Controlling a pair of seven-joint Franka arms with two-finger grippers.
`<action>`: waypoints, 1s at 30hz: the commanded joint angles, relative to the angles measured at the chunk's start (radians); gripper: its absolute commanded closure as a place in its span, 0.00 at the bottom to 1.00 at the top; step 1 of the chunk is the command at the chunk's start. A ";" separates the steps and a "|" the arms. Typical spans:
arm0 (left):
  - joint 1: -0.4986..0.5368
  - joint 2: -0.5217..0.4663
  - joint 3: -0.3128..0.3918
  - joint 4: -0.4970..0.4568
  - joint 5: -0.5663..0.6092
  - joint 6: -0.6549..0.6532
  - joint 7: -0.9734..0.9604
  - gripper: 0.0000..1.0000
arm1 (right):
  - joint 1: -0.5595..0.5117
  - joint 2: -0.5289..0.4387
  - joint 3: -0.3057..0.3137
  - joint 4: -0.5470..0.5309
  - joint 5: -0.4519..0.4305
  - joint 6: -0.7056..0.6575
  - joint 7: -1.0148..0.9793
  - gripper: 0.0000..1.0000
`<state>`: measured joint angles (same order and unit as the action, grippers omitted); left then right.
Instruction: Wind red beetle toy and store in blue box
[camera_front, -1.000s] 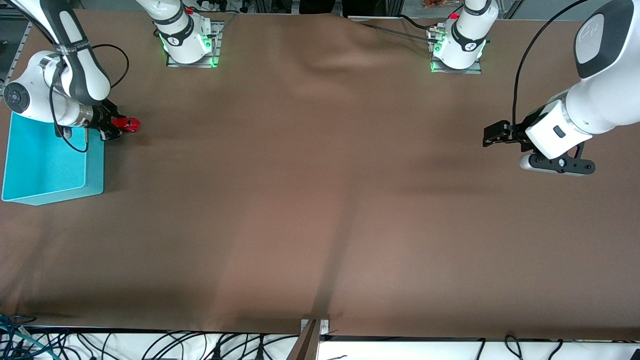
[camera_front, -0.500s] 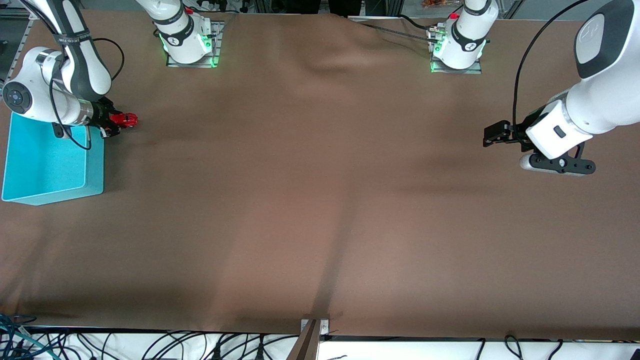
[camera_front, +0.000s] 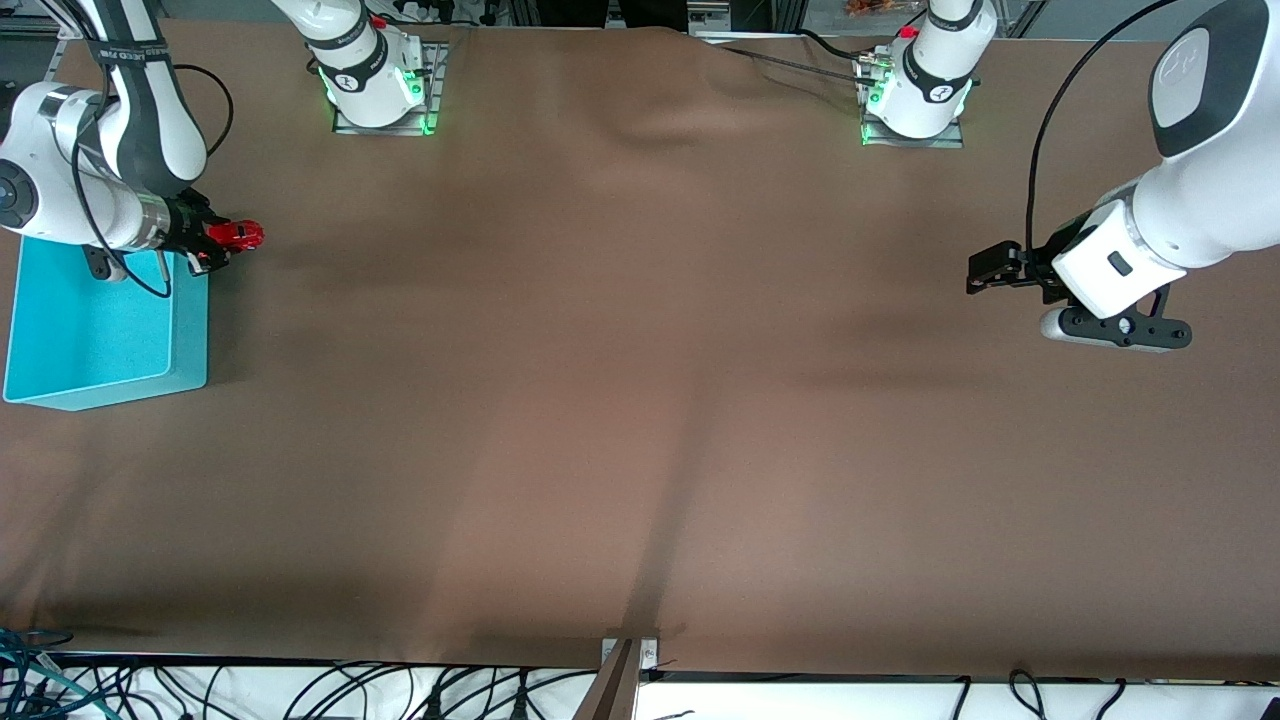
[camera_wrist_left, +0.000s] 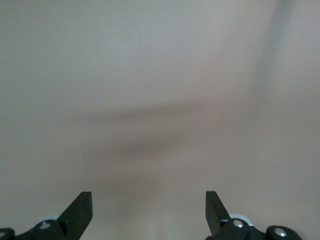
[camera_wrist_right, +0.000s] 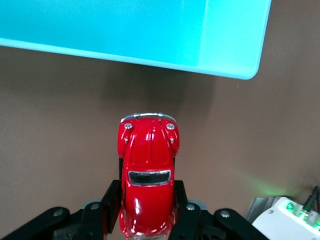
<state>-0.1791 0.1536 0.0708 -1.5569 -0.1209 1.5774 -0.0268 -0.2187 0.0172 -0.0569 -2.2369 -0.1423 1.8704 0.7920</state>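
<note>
**Toy beetle held aloft beside its box, drop still to come**

At the upper left of the front frame, the right gripper (camera_front: 215, 243) is clamped on the red beetle toy (camera_front: 235, 235), carrying it above the brown table cloth (camera_front: 640, 400) just past the upper corner of the blue box (camera_front: 190, 340). The right wrist view shows the toy (camera_wrist_right: 148, 175) pinched by its rear sides between the black fingers (camera_wrist_right: 111, 200), nose pointing out, with a rim of the box (camera_wrist_right: 235, 74) filling the top of that frame and bare cloth under the car. The toy is not yet over the box opening, so storing remains undone; judging by the lift and the position next to the bin, the job looks to be in its closing stretch, though whether the winding was completed cannot be read from these views. What is left, it seems, is a short carry over the wall and a release.

At the right of the front frame, the left gripper (camera_front: 985, 270) waits over empty cloth, its jaws spread wide and holding nothing. Nothing lies between toy and box; the near wall of the bin is the only edge to clear.
</note>
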 joint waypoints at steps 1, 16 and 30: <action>0.003 0.007 0.003 0.023 -0.019 -0.010 0.019 0.00 | -0.008 -0.013 -0.009 0.022 -0.020 -0.033 -0.129 1.00; 0.003 0.007 0.003 0.023 -0.019 -0.010 0.008 0.00 | -0.008 -0.014 -0.147 0.088 -0.049 -0.043 -0.494 1.00; 0.003 0.009 0.003 0.023 -0.020 -0.010 0.010 0.00 | -0.016 -0.010 -0.261 0.125 -0.059 -0.056 -0.818 1.00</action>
<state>-0.1790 0.1536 0.0708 -1.5569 -0.1213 1.5774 -0.0268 -0.2260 0.0148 -0.2924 -2.1327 -0.1821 1.8372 0.0893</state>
